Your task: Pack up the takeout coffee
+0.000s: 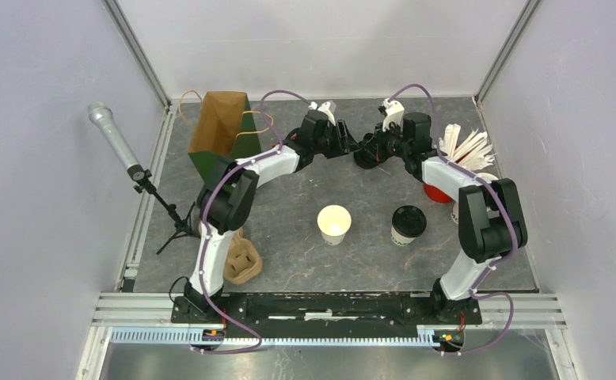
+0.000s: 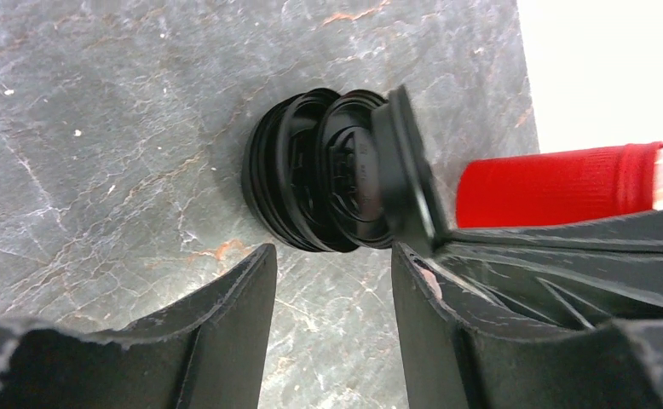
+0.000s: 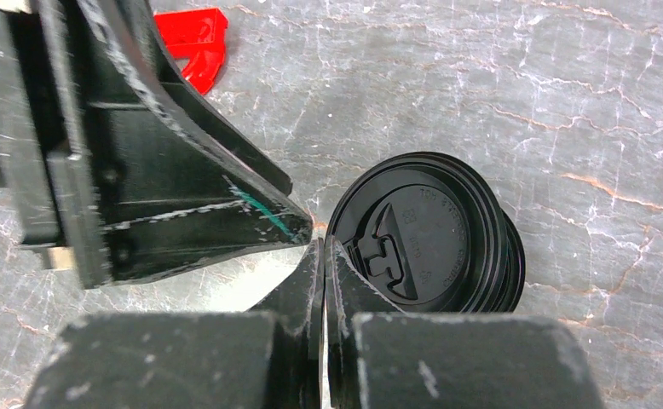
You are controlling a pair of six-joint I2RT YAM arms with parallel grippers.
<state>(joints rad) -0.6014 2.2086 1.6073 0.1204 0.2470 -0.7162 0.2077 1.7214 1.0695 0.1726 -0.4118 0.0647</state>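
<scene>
**Peeling one lid off the stack**

From above, both my arms reach to the far middle of the worktop (image 1: 305, 261) and meet over the stack of black lids (image 1: 366, 161). Nearer my bases stand the lidded coffee cup (image 1: 408, 225) and, to its left, an open cup (image 1: 334, 224) with no lid. The brown-and-green bag (image 1: 224, 127) sits at the far left, well apart.

At my left wrist, my left jaws stand about half open and empty, just short of the stack of black lids (image 2: 302, 183). The top lid (image 2: 405, 175) is tipped up on edge, with a red cup (image 2: 558, 183) beyond it.

At my right wrist, my right jaws are pressed fully together at the rim of the top lid (image 3: 417, 230), seemingly pinching it.

I judge I am fetching a lid for the open cup. The next move calls for steadying the stack with my left jaws while the right lifts away one lid only. The lettering moulded on the lid is too small to read, and so is the dark mark on the lidded coffee cup.
</scene>
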